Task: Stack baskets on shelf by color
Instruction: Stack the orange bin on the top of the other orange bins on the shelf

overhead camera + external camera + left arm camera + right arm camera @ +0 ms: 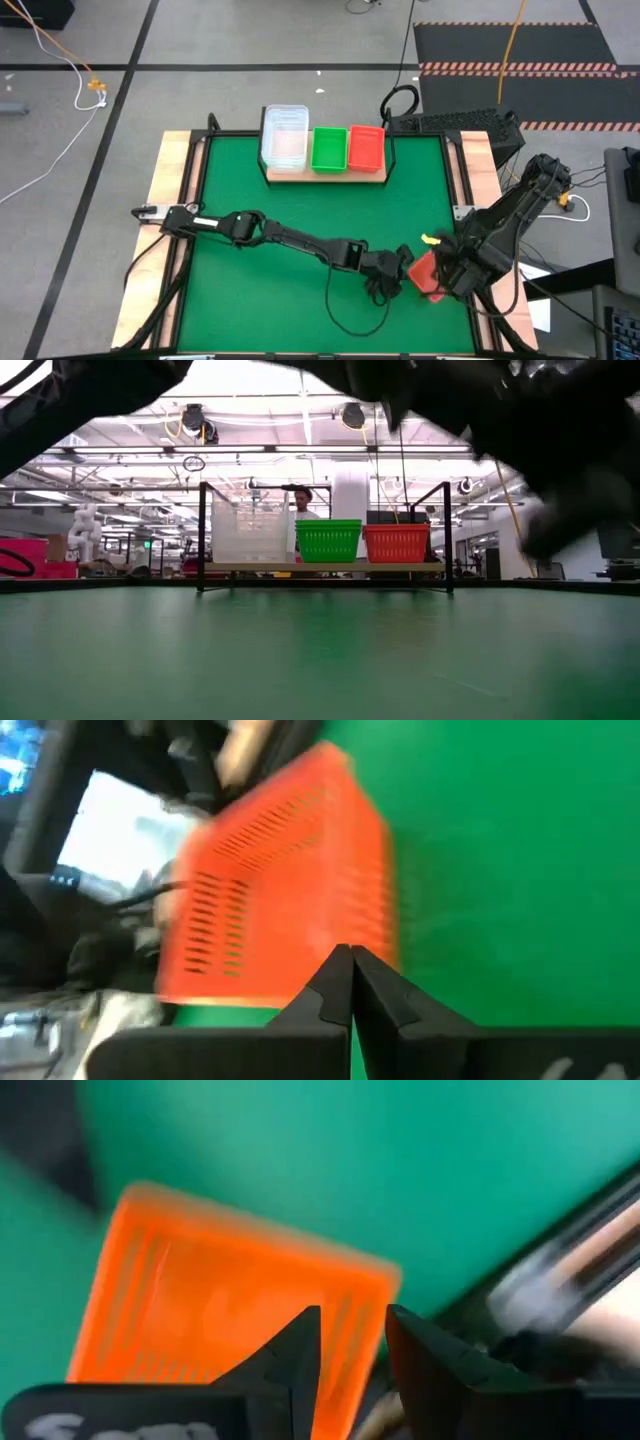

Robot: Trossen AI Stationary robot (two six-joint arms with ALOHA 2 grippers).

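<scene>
Right pincer (pixel 440 275) at the near right corner of the counter (pixel 300 230), fingers above a red-orange basket (pixel 422 272); right wrist view shows the fingers part open, a narrow gap between them, not grasping it. The basket sits tilted at the mat's right edge.

Left pincer (pixel 393 268) just beside that same basket on its left side. Left wrist view: fingers (pixel 330 990) pressed tip to tip, clenched on nothing, the slotted orange side wall close ahead.

Farther out, the shelf (pixel 325 172) at the far edge of the counter. On it, left to right: a clear basket stack (pixel 284 136), a green basket stack (pixel 328 148), a red-orange basket stack (pixel 367 146). Low view shows the clear stack tallest, green and red lower. Contents of the baskets cannot be made out; nothing shows above the rims.

A person (pixel 300 500) is partly visible behind the shelf in the low view.
</scene>
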